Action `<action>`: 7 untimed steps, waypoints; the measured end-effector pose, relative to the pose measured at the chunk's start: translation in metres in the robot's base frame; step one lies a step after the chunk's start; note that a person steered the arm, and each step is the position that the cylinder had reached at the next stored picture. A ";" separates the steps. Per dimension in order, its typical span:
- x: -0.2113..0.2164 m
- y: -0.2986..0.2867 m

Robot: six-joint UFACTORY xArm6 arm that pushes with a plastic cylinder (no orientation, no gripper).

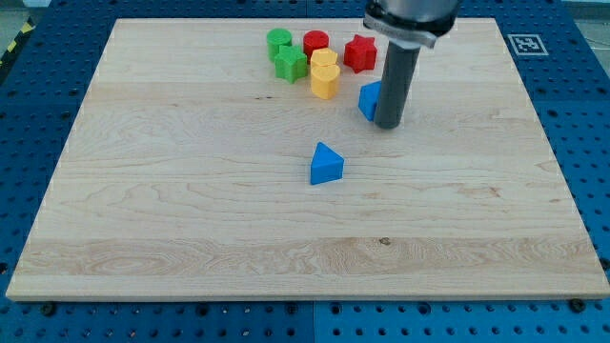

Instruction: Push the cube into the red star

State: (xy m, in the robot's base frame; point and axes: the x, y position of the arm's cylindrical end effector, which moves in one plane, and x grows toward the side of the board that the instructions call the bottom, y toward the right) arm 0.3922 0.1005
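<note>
Altogether eight blocks lie on the board: two green, two red, two yellow and two blue. The green ones are a round block (pixel 278 40) and a star-like block (pixel 290 64) just below it. The red ones are a round block (pixel 315 43) and the red star (pixel 359 52). One yellow block (pixel 324 74) looks like a heart, though I cannot be sure of its shape. The blue ones are the cube (pixel 368 99), half hidden, and a triangle block (pixel 326 163) that stands alone near the middle of the board.

These blocks rest on a light wooden board (pixel 191 210) with visible grain. Around it is a blue plate with rows of small holes (pixel 581 114). A black-and-white marker square (pixel 524 43) sits at the board's top right corner.

As for the arm, it has no gripper, so it holds nothing; it ends in a dark rod, and my tip (pixel 387 125) stands on the wood. The cube is just at the view's left of my tip and seems to touch the rod. The red star lies above the cube, toward the view's top, close to it but apart.
</note>
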 end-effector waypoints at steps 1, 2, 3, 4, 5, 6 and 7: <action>-0.028 0.005; -0.014 0.005; 0.009 -0.002; 0.000 -0.010; -0.025 -0.010; -0.036 -0.010; -0.032 -0.007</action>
State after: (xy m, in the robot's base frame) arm 0.3602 0.0931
